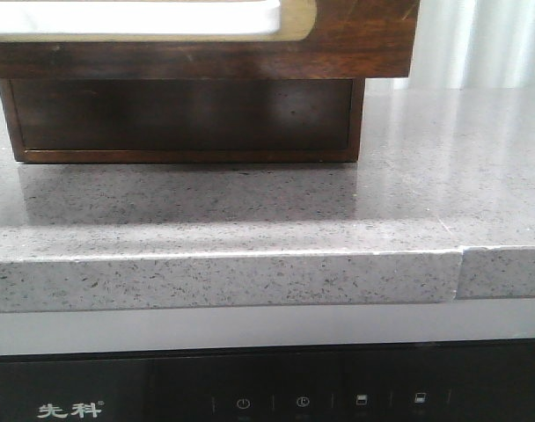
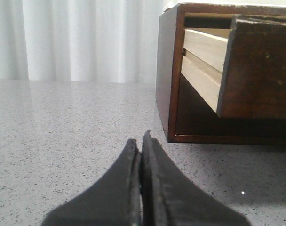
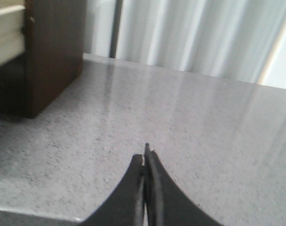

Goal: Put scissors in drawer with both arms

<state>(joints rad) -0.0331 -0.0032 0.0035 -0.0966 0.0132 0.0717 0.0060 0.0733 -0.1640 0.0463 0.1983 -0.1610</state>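
Observation:
The drawer point(image 1: 355, 40) stands pulled out of a dark wooden cabinet point(image 1: 184, 119) on the grey speckled countertop. Its dark brown front with the beige-rimmed white panel fills the top of the front view. It also shows in the left wrist view point(image 2: 258, 70), with pale wooden sides. My left gripper point(image 2: 139, 139) is shut and empty, low over the countertop, on the cabinet's left side. My right gripper point(image 3: 145, 153) is shut and empty over the countertop, on the cabinet's right side point(image 3: 53, 52). The scissors are out of view. Neither gripper shows in the front view.
The countertop point(image 1: 250, 220) has a front edge and a seam at the right point(image 1: 461, 264). An appliance panel point(image 1: 250, 396) sits below it. White curtains point(image 2: 77, 37) hang behind the counter.

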